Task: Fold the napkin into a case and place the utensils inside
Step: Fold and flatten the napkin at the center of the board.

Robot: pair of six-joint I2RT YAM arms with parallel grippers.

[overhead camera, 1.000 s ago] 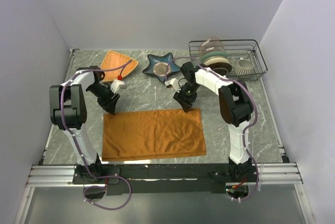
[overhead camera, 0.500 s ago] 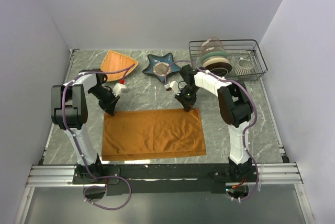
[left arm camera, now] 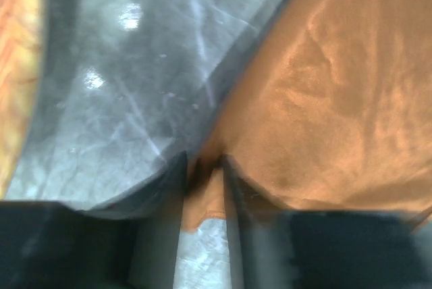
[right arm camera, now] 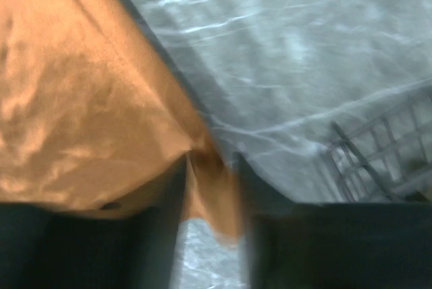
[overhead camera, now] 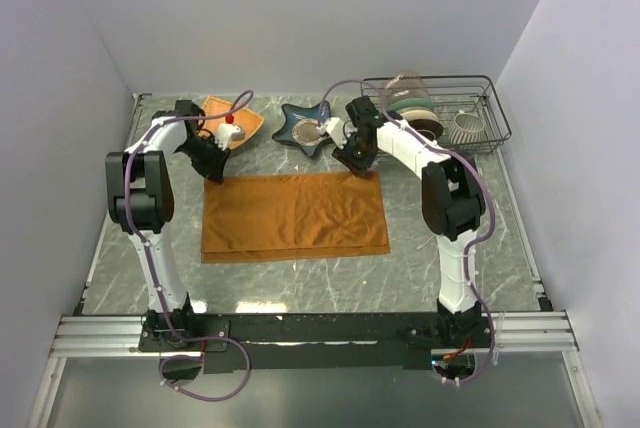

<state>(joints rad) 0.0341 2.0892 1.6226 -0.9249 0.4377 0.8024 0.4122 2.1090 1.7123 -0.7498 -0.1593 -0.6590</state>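
- The napkin [overhead camera: 295,216] lies flat in the middle of the marble table [overhead camera: 300,288], long sides running left to right, with two layers showing along its lower edge.
- Below the cloth, bare table runs down to the arm bases; wider bare strips lie to its left and right before the enclosure walls.
- Above the cloth, room is tighter: the woven triangular plate [overhead camera: 215,108] sits at upper left, the star-shaped dish [overhead camera: 290,126] at upper centre, and the wire rack [overhead camera: 495,113] at upper right, all near the cloth's top edge but not touching it.
- The left gripper [overhead camera: 215,174] is at the cloth's upper left corner. In the left wrist view its jaws stand narrow, with the corner loose between the fingers [left arm camera: 169,194].
- The right gripper [overhead camera: 358,166] is at the upper right corner. In the right wrist view its jaws are narrow too, with a fold of cloth loose between the fingers [right arm camera: 169,201] and the rack's wires at lower right.
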